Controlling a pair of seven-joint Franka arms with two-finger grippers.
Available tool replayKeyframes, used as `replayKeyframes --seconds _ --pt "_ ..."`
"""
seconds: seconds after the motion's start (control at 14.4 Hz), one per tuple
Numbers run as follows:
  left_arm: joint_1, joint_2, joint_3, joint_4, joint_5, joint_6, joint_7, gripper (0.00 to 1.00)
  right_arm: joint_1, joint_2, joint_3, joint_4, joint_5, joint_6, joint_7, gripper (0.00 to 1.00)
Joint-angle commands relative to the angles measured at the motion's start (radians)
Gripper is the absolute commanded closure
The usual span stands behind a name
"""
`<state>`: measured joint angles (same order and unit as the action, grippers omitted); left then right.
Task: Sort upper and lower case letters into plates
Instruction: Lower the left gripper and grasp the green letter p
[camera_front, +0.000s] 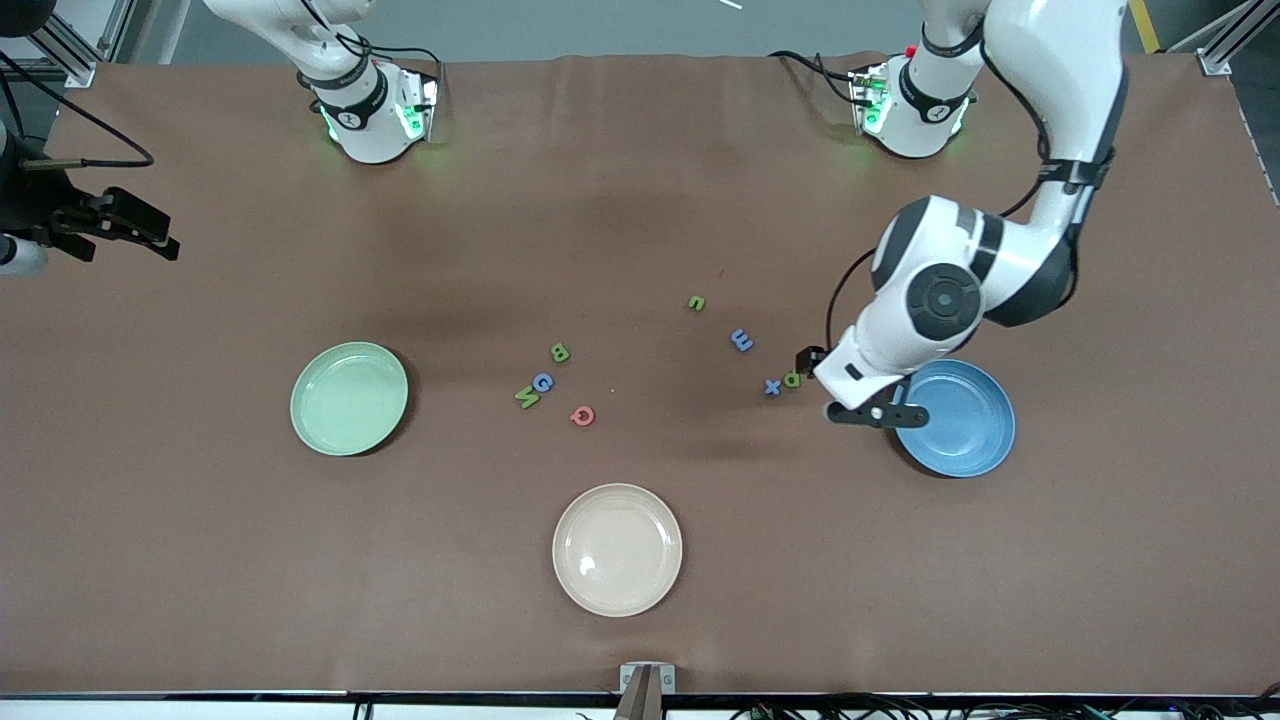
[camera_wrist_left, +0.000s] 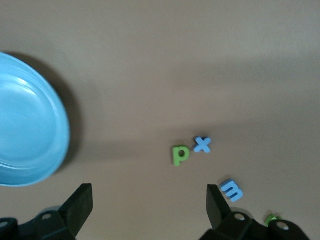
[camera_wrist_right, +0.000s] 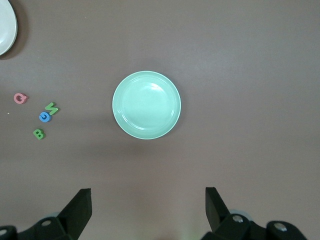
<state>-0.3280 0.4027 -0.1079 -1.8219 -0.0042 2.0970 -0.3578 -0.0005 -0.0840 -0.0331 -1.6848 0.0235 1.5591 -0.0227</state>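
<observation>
The mint green plate (camera_front: 349, 398) lies toward the right arm's end of the table, the blue plate (camera_front: 955, 418) toward the left arm's end. Green B (camera_front: 560, 352), blue G (camera_front: 543, 381), green N (camera_front: 527, 398) and red Q (camera_front: 582, 415) cluster mid-table. A green n (camera_front: 697, 303), blue m (camera_front: 742, 340), blue x (camera_front: 772, 387) and green p (camera_front: 793, 380) lie beside the blue plate. My left gripper (camera_front: 878, 413) is open and empty over the table by the blue plate's (camera_wrist_left: 30, 120) rim, close to p (camera_wrist_left: 180, 155) and x (camera_wrist_left: 202, 145). My right gripper (camera_wrist_right: 148, 192) is open, empty, high over bare table to the side of the mint plate (camera_wrist_right: 146, 105).
A cream-beige plate (camera_front: 617, 549) lies nearest the front camera, mid-table. The left arm's elbow (camera_front: 945, 295) hangs over the table above the blue plate. The right arm's hand (camera_front: 150, 235) shows at the table's edge.
</observation>
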Motion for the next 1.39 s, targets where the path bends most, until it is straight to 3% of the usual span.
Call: replayKeyframes --seconds 0.0,0.49,1.32 --pt "-0.034 0.036 0.008 -0.011 -0.003 0.04 -0.035 0.01 -0.009 -0.03 0.006 -0.027 -0.008 0.006 -0.014 0.0" --pt "-0.051 0.057 0.008 -0.166 0.049 0.221 -0.036 0.01 -0.007 -0.028 0.006 -0.024 -0.01 -0.001 -0.014 0.0" --pt "-0.049 0.151 0.014 -0.172 0.05 0.324 -0.033 0.01 -0.009 0.004 0.007 0.04 -0.007 -0.013 0.001 0.0"
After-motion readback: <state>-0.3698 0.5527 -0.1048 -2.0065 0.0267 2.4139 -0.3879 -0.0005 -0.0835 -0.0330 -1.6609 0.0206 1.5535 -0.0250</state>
